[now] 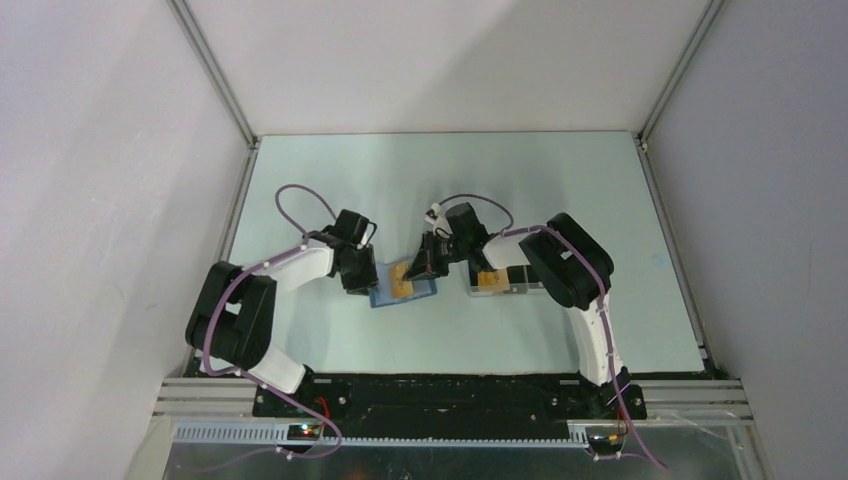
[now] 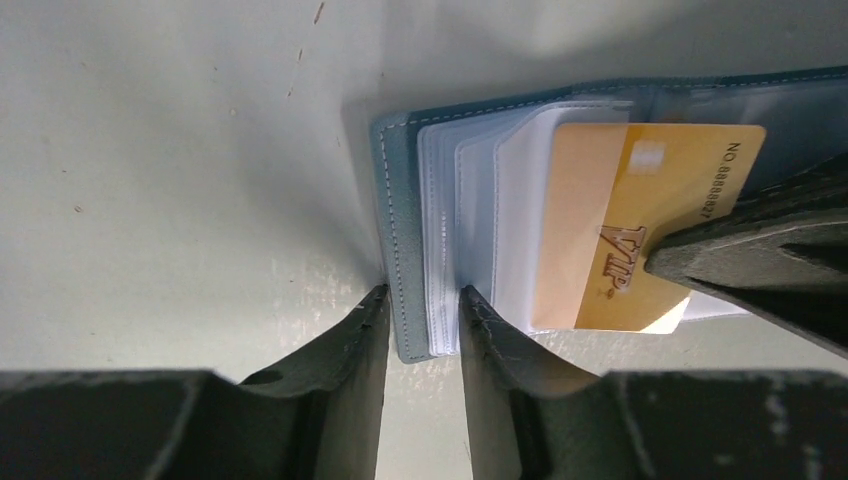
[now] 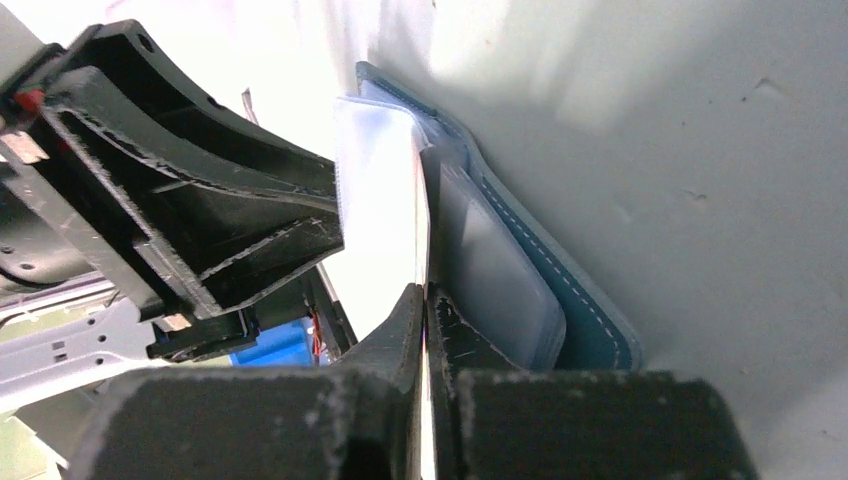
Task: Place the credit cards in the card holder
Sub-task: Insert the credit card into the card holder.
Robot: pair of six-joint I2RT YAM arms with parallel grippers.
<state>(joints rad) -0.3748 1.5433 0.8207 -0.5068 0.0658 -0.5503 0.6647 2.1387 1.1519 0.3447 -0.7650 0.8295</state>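
Note:
The blue card holder (image 1: pixel 384 296) lies open on the table, its clear inner sleeves fanned out (image 2: pixel 400 200). My left gripper (image 1: pixel 358 280) is partly open around its left cover and the first sleeves (image 2: pixel 425 295). My right gripper (image 1: pixel 425 262) is shut on a yellow-orange credit card marked VIP (image 2: pixel 650 220). The card's left half sits inside a clear sleeve. In the right wrist view the card is edge-on (image 3: pixel 423 200) between the pinched fingers (image 3: pixel 426 292), beside the blue cover (image 3: pixel 590 300). No black card shows.
A clear plastic tray (image 1: pixel 515 288) stands right of the holder, under the right arm, with another yellow card (image 1: pixel 488 281) in it. The enclosure's white walls and metal posts ring the table. The left gripper's fingers (image 3: pixel 200 220) are close to the right gripper.

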